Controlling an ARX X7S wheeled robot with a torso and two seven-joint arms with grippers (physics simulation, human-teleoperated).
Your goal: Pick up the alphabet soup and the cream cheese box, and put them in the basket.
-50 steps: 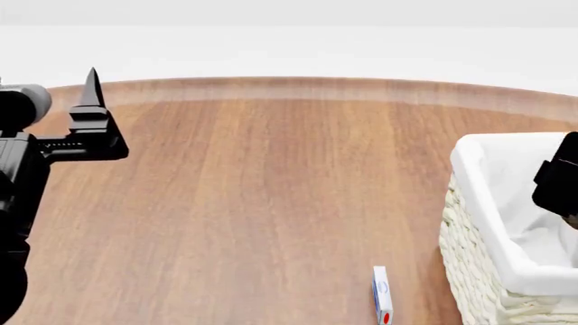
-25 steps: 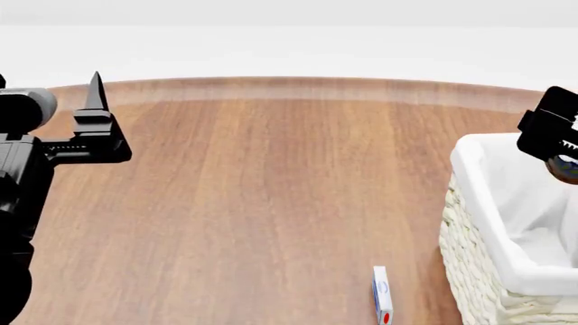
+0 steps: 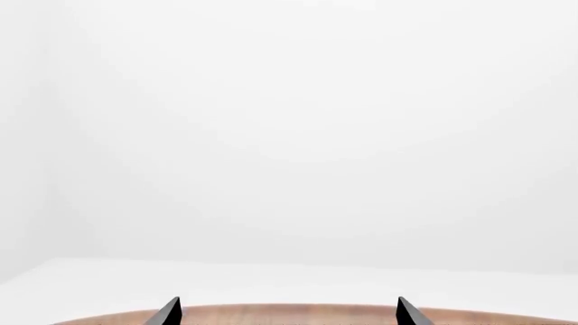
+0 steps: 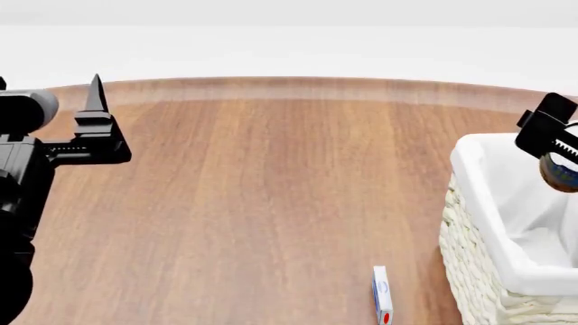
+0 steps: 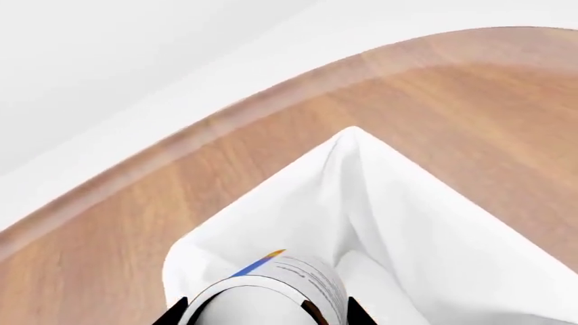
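- Since a second ago the right gripper [image 4: 562,157] has risen at the right edge of the head view and now sits higher above the basket [image 4: 477,223], with the alphabet soup [image 4: 562,170] showing under it; the left gripper [image 4: 95,115] has barely shifted.
- Its fingers are clamped on the can: in the right wrist view the two black tips sit tight against either side of the alphabet soup [image 5: 271,291], whose pale top faces the camera.
- Below the can lies the white cloth lining [image 5: 397,217] of the basket, with the wooden table [image 5: 470,88] around it.
- On the left, the gripper is held up over the table's left part, and the left wrist view shows its two fingertips [image 3: 168,311] spread wide apart with nothing between them.
- Down near the front edge of the head view, the cream cheese box [image 4: 382,295] stands on its thin edge on the table [image 4: 271,189], near the basket's wicker wall but not touching it.
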